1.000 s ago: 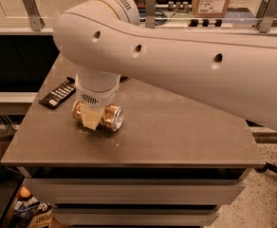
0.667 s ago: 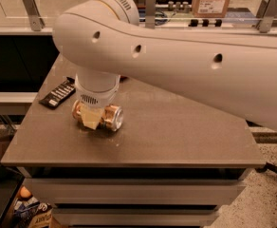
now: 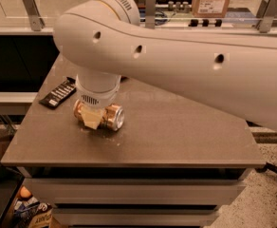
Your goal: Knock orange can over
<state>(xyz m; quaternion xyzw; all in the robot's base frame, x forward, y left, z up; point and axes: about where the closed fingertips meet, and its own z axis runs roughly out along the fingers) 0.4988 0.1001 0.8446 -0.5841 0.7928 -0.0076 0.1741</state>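
Gripper (image 3: 94, 119) down on the orange can (image 3: 114, 117) lying sideways on the table (image 3: 176, 137); can't tell its grip.

my gripper (image 3: 93, 120) sits low at centre left of the frame, right against the orange can (image 3: 114, 117) lying on its side. a black packet (image 3: 58, 94) near its upper left narrows that side. i see open table (image 3: 186, 137) to the right and along the front edge. my arm (image 3: 176, 65) hangs over the back of the table.
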